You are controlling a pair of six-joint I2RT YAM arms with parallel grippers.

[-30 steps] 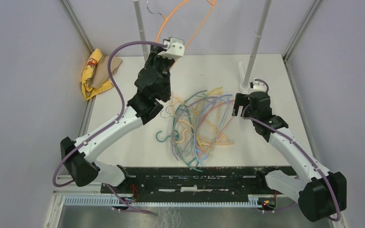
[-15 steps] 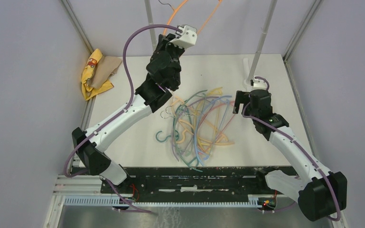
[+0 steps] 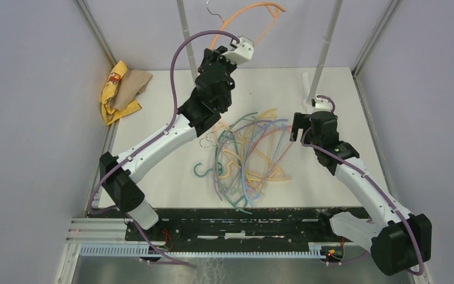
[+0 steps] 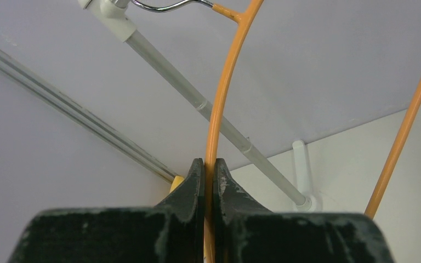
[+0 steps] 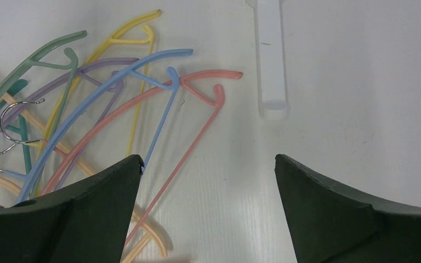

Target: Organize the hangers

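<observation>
Orange hanger (image 4: 215,109) is clamped in left end effector (image 4: 209,164); right end effector (image 5: 207,158) gapes.

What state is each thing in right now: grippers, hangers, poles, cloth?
orange hanger, lifted off the table, clamped on one side.
left gripper, shut on the orange hanger, raised high.
right gripper, open, empty, low over the table.
hanger pile, tangled, lying flat on the table.
poles, upright.
yellow cloth, crumpled at the table's left edge.
</observation>
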